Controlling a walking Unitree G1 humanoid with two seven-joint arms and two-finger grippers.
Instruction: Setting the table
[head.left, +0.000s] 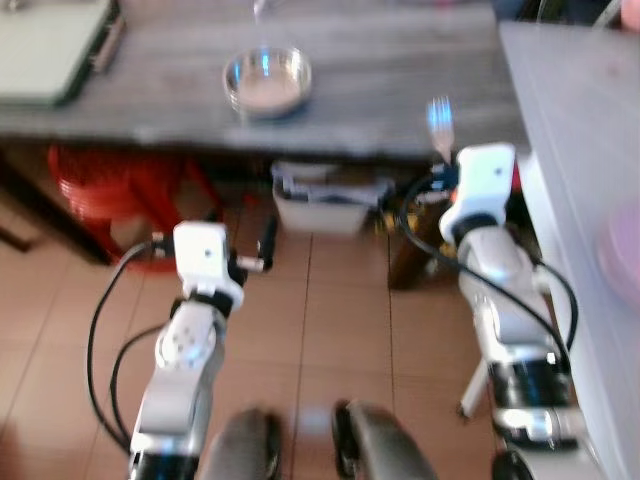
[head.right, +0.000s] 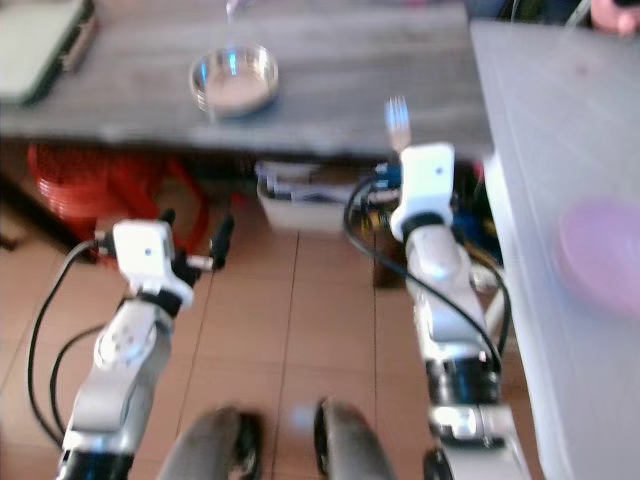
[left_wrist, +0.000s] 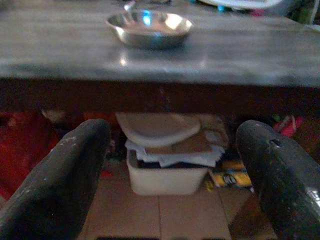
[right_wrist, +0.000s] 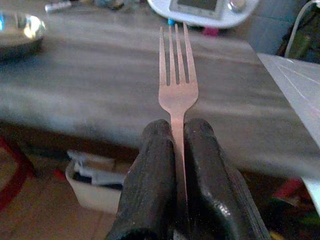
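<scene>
Before the grey table (head.left: 400, 80), the right tool (right_wrist: 176, 131) pinched a fork (right_wrist: 176, 75) by its handle, tines pointing forward over the tabletop; the left tool (left_wrist: 170, 165) hung wide and empty below the edge. A steel bowl (head.left: 267, 82) sat ahead. Blur suggested walking, so the thinly held fork might slip or strike the edge.

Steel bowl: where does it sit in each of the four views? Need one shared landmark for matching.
Left eye view: steel bowl top centre, on the grey wooden table.
Right eye view: bowl upper left of centre, same table.
Left wrist view: bowl top centre, above the open left gripper.
Right wrist view: bowl cut off at the upper left edge.
Shared landmark: the table's front edge.
</scene>
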